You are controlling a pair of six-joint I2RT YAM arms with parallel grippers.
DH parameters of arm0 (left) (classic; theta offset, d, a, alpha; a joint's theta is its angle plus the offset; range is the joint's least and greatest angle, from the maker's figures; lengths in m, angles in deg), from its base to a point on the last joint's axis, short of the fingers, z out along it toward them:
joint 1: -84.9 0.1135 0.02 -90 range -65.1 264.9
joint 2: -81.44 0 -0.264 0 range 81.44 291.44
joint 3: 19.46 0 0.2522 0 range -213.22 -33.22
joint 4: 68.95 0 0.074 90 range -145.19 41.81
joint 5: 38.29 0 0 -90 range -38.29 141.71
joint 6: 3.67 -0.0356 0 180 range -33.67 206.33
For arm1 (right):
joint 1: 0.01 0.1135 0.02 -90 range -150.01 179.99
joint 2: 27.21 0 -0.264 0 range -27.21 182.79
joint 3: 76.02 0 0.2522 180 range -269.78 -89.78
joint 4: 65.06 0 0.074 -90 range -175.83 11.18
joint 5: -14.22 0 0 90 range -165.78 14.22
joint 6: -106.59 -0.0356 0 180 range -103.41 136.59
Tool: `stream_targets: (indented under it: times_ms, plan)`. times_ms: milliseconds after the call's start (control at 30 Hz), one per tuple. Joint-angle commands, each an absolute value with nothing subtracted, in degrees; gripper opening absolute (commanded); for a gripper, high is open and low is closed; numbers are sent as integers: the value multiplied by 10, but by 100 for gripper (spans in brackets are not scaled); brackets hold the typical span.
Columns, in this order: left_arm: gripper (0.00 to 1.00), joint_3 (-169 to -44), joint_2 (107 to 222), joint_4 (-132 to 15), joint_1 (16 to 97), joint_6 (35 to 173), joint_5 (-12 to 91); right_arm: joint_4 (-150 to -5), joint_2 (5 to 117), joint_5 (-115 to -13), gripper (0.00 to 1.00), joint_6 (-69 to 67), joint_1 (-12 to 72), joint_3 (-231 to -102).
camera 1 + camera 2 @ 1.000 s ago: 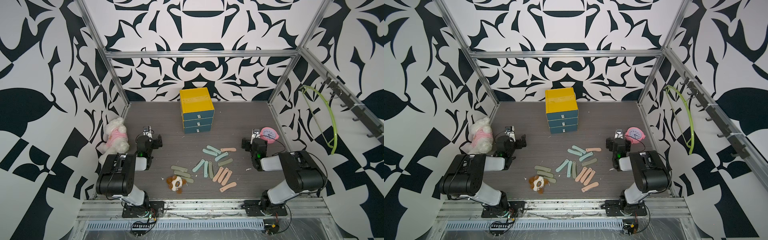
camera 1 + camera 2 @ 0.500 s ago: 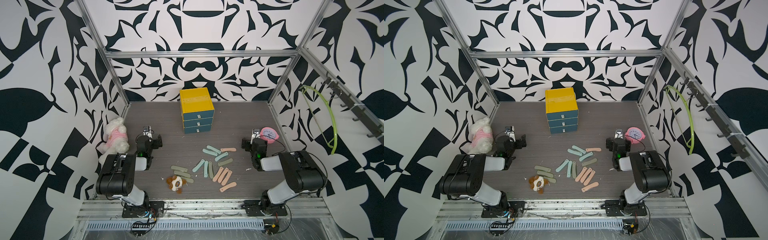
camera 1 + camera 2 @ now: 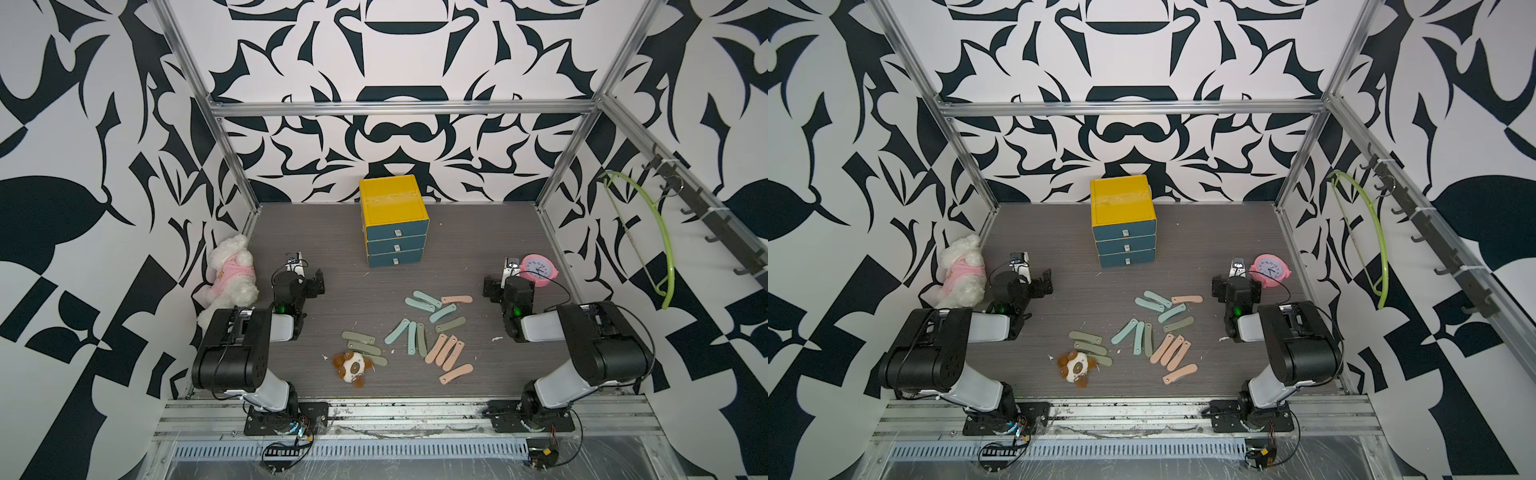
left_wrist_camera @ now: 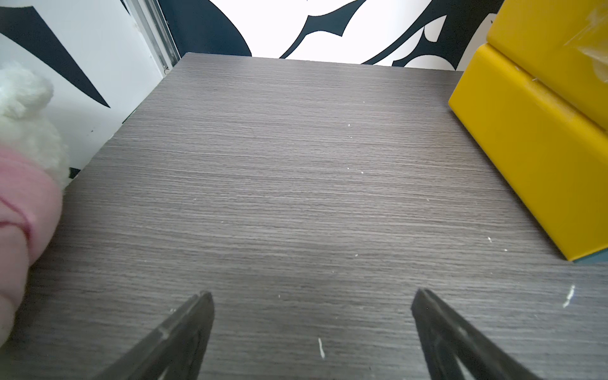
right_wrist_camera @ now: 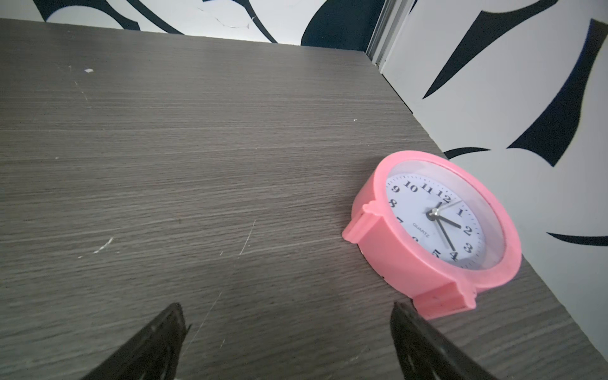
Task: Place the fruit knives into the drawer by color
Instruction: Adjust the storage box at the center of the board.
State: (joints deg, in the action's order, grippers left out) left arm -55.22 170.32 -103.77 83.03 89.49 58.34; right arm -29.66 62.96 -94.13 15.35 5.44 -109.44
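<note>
Several fruit knives lie loose on the table's middle in both top views: olive green ones (image 3: 359, 337), pale teal ones (image 3: 424, 299) and peach ones (image 3: 446, 351). Behind them stands the drawer unit (image 3: 395, 232), yellow on top with three teal drawers, all shut; its yellow side (image 4: 526, 148) shows in the left wrist view. My left gripper (image 3: 298, 276) rests low at the left, open and empty (image 4: 312, 296). My right gripper (image 3: 510, 282) rests at the right, open over bare table (image 5: 286, 307). Both stand apart from the knives.
A white plush dog in pink (image 3: 230, 274) leans at the left wall beside my left arm. A pink alarm clock (image 5: 437, 223) lies just off my right gripper's outer finger. A small brown-and-white plush toy (image 3: 352, 365) touches the olive knives. A green hanger (image 3: 648, 232) hangs on the right wall.
</note>
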Motion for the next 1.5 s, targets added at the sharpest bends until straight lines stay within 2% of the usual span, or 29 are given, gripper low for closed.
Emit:
stream_targets:
  times_ms: [0,300,367,467,600,667,733,800,867,900,933,1000,1100,1167,1233,1267,1367,1467]
  plan:
    - [99,-553,1696,-1043,832,896,587,-277,617,-940,100,159,54,-1105]
    - [99,-550,1694,-1046,832,896,587,-281,611,-943,100,158,53,-1107]
    - [99,-565,1682,-1026,832,900,598,-356,582,-949,100,156,55,-1135]
    - [99,-617,1637,-892,831,896,593,-540,535,-956,100,146,60,-1219]
    - [99,-652,1589,-824,808,905,638,-597,480,-1012,100,100,85,-1248]
    - [99,-660,1559,-824,805,931,613,-604,463,-1040,100,70,100,-1258]
    - [99,-666,1549,-864,805,986,593,-662,459,-1056,100,-37,100,-1287]
    - [99,-684,1549,-878,805,1105,642,-795,463,-1079,100,-148,94,-1347]
    - [99,-718,1549,-810,806,1258,705,-788,470,-1016,100,-138,85,-1360]
    - [99,-743,1530,-732,810,1345,714,-773,468,-1013,100,-142,85,-1353]
    - [99,-763,1529,-683,818,1391,700,-755,462,-1002,100,-159,85,-1344]
    - [99,-768,1540,-733,829,1365,619,-740,459,-975,100,-160,84,-1344]
    - [99,-767,1565,-767,829,1390,566,-791,481,-888,99,-139,83,-1397]
    - [99,-774,1576,-788,829,1387,496,-798,506,-816,91,-136,83,-1426]
    - [99,-802,1591,-769,824,1385,456,-777,524,-770,86,-143,83,-1434]
    - [97,-826,1603,-744,824,1378,421,-774,537,-752,85,-151,83,-1447]
    - [78,-876,1641,-744,819,1362,318,-760,573,-691,78,-172,83,-1485]
    - [71,-898,1673,-774,809,1362,268,-725,612,-642,67,-204,84,-1522]
